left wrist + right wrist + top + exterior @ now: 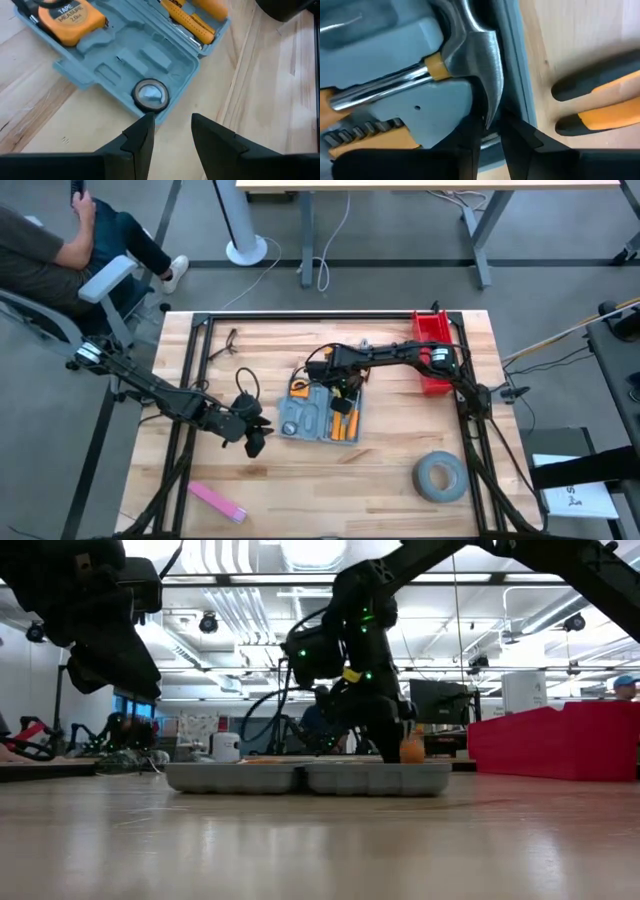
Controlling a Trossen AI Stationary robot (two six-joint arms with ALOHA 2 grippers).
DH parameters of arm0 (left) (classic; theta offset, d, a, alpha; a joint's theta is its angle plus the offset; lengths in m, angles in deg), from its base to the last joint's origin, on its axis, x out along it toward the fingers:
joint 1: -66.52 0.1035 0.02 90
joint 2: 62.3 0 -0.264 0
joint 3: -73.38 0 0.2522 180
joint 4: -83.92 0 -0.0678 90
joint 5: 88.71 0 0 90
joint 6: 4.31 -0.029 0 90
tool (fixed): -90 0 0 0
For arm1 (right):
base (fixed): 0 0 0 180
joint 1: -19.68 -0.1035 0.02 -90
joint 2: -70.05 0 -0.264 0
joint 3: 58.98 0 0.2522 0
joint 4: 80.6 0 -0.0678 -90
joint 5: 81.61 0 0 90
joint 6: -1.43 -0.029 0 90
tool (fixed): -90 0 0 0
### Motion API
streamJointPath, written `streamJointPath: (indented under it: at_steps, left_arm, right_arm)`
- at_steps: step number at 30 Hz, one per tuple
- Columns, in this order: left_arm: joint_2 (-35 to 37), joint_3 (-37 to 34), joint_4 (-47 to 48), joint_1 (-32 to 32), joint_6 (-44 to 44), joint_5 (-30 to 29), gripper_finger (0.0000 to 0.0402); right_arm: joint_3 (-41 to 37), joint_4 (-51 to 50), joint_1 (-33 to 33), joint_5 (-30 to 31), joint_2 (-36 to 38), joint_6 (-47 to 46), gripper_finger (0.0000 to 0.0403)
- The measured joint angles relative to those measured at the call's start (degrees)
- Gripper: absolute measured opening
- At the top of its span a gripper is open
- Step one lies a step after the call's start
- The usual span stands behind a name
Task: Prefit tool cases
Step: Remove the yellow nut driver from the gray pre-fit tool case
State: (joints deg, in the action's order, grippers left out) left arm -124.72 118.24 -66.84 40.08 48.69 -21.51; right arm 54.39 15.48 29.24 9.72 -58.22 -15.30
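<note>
The blue-grey tool case (pixel 320 416) lies open and flat mid-table, its two halves side by side (pixel 310 778). It holds an orange tape measure (pixel 65 17), orange-handled tools (pixel 192 22) and a round steel-faced piece (pixel 150 95). My right gripper (pixel 492 137) points down over the case's far right part (pixel 345 385), shut on a steel hammer (pixel 470 55) with an orange collar. My left gripper (pixel 170 135) hangs open above the wood just left of the case (pixel 255 438), holding nothing. My right gripper pinches the lower tip of the hammer's steel head (pixel 487 114) between its two fingertips (pixel 465 145), coming from above and pointing down. The hammer lies level over the case's moulded tray, its shaft (pixel 375 87) running away across it. Whether it rests in the recess I cannot tell.
Pliers with black and orange handles (pixel 600 105) lie on the wood beside the case. A red bin (pixel 432 352) stands at the far right, a grey tape roll (pixel 440 477) near right, a pink object (pixel 218 502) near left. A person (pixel 40 250) sits beyond the far left corner.
</note>
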Motion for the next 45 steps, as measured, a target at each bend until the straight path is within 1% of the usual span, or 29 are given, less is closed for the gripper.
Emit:
streamJointPath:
  at_steps: [4,11,19,30,36,41,45]
  left_arm:
    - [0.0,0.0,0.0,0.0,0.0,0.0,0.0137]
    - [0.0,0.0,0.0,0.0,0.0,0.0,0.0137]
    - [0.0,0.0,0.0,0.0,0.0,1.0,0.0137]
    - [0.2,0.0,0.8,0.0,0.0,1.0,0.0137]
    - [0.5,0.0,1.4,0.0,0.0,1.0,0.0137]
    - [0.7,0.0,2.1,0.0,0.0,0.9,0.0137]
    - [0.7,0.0,2.4,0.0,0.0,0.9,0.0137]
  right_arm:
    - [-1.9,4.0,0.1,-2.5,0.4,1.7,0.0041]
    - [-0.2,4.2,0.0,-3.4,0.5,3.8,0.0033]
    - [0.9,-3.7,0.2,-3.5,0.4,7.2,0.0042]
    - [1.0,-9.2,0.2,-3.4,0.5,9.4,0.0055]
    - [1.1,-13.0,0.2,-4.5,0.7,11.5,0.0046]
    - [1.1,-13.7,0.2,-7.5,1.5,13.0,0.0038]
    - [1.1,-13.6,0.0,-7.8,2.2,13.6,0.0037]
